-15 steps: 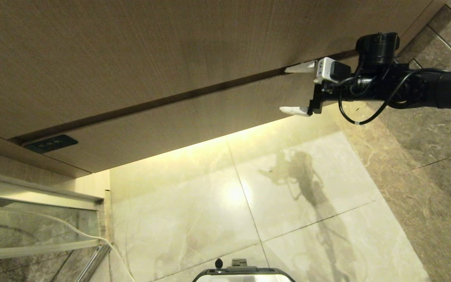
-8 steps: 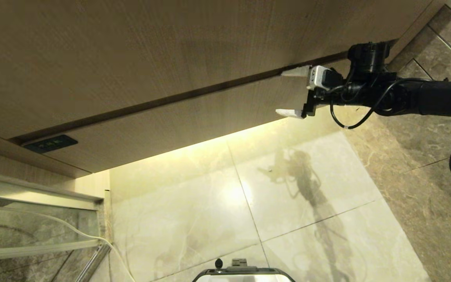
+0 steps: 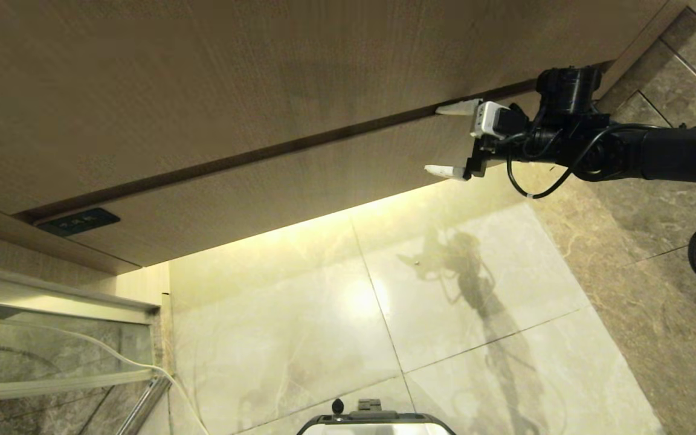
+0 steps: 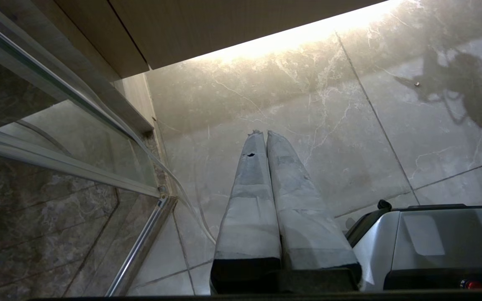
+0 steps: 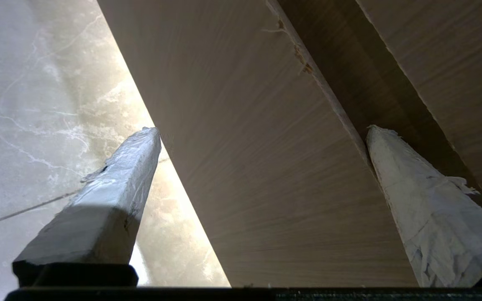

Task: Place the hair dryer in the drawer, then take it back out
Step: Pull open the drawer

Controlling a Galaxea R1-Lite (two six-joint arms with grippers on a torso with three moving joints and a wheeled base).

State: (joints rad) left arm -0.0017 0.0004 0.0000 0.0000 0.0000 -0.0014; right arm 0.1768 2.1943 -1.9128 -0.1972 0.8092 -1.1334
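The drawer (image 3: 275,187) is the low wood-grain front with a small dark label (image 3: 79,222) at its left end, and it sits shut under the taller panel (image 3: 233,78). My right gripper (image 3: 434,140) is open at the drawer's right end, spanning the height of the front. One fingertip (image 3: 444,110) is at the dark gap above it and the other (image 3: 435,171) at its lower edge. The right wrist view shows the drawer front (image 5: 266,167) between the spread fingers of the right gripper (image 5: 262,130). My left gripper (image 4: 262,134) hangs shut and empty over the floor. The hair dryer is out of view.
Pale marble floor tiles (image 3: 457,314) lie below the vanity, with dark stone (image 3: 656,229) to the right. A glass door with a metal frame (image 3: 52,338) and a thin white hose (image 3: 142,365) stand at the left. My base (image 3: 375,420) shows at the bottom edge.
The right arm has shifted a little to the left along the drawer front, its upper finger staying at the gap. The jaws remain wide. The left arm has not moved.
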